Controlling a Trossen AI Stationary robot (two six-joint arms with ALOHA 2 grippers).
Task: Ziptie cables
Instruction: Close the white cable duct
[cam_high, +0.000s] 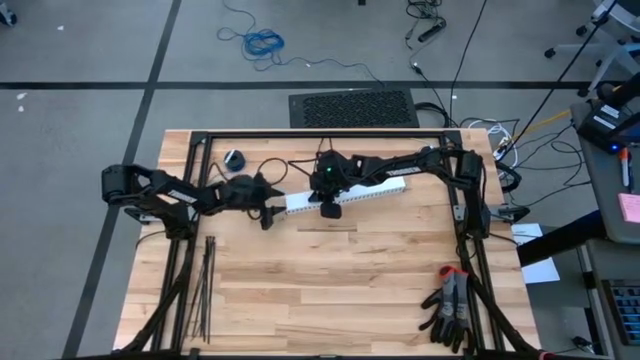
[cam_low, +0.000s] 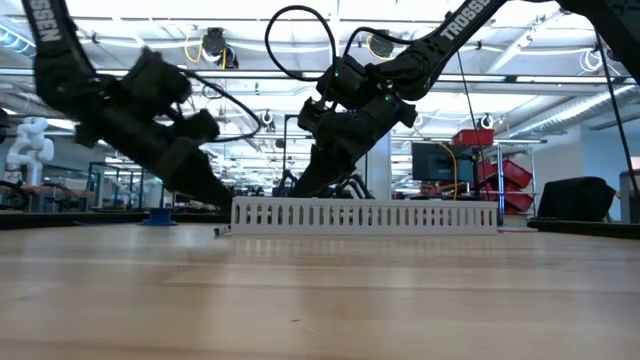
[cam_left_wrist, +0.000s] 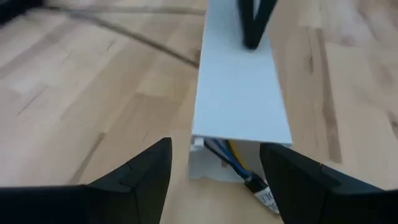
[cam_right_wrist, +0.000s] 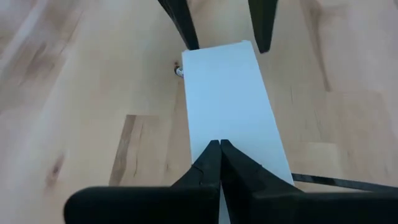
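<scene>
A white slotted channel (cam_high: 365, 191) lies on the wooden table, running left to right. At its open left end the cables (cam_left_wrist: 231, 163) show: thin blue, yellow and dark wires with a small labelled tip, resting on the table. My left gripper (cam_left_wrist: 214, 149) is open, one finger on each side of that end without touching it. My right gripper (cam_right_wrist: 219, 146) is shut, its tips on the channel's top. The zipties (cam_high: 205, 290), thin black strips, lie on the table at the near left, away from both grippers. My right gripper presses its shut fingertips (cam_right_wrist: 211, 163) down on the channel's flat white cover (cam_right_wrist: 227, 106), toward the channel's left end. It comes slanting down from the table's right side, the fingers lying along the channel. The channel lies flat on the table.
A pair of black and red gloves (cam_high: 450, 305) lies at the near right corner. A small dark round object (cam_high: 234, 158) sits at the far left. A black frame (cam_high: 320, 134) borders the table. Bare wood (cam_high: 340, 290) stretches between the channel and the near edge.
</scene>
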